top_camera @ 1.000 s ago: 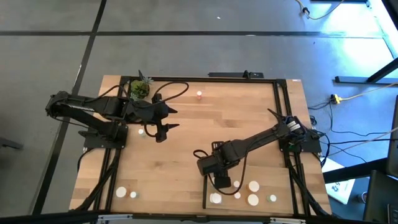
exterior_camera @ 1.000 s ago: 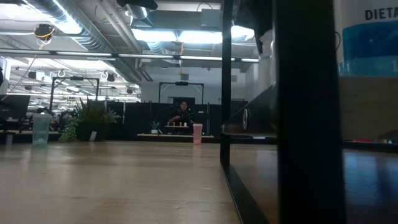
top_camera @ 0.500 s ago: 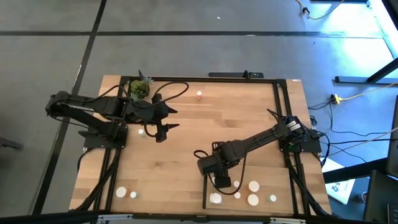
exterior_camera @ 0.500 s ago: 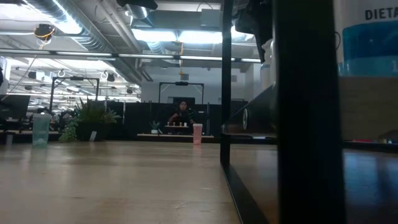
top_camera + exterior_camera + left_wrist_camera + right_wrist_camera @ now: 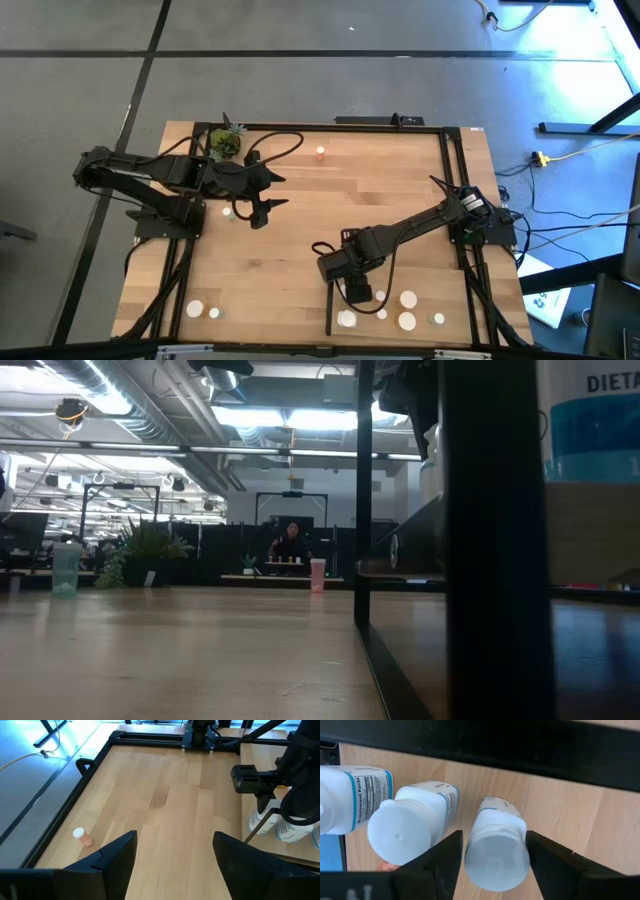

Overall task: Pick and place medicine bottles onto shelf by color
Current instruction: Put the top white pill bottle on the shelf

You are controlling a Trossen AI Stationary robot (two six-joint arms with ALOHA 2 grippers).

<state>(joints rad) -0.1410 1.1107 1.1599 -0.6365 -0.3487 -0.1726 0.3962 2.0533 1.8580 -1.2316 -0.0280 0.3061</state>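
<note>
The right gripper [image 5: 359,291] hangs over the shelf [image 5: 455,300], pointing down, its arm stretched low and slantwise from its base at the table's right edge. In the right wrist view its two dark fingers [image 5: 442,862] stand either side of a white-capped bottle [image 5: 497,852] standing on the shelf; there is little or no gap at either side, but whether they press it or merely flank it I cannot tell. Just beside that bottle stands a second white bottle [image 5: 415,825], and beyond it a third with a blue-edged label [image 5: 352,797], all close to the shelf's black strip [image 5: 495,742]. More white bottles [image 5: 407,321] are scattered on the shelf near the gripper. The left gripper [image 5: 262,207] waits well apart from the shelf, near the potted plant [image 5: 225,143], arm folded at the elbow, its fingers [image 5: 112,855] spread wide and empty. A small pink bottle [image 5: 82,837] stands on the bare tabletop [image 5: 300,240], far from the shelf.
</note>
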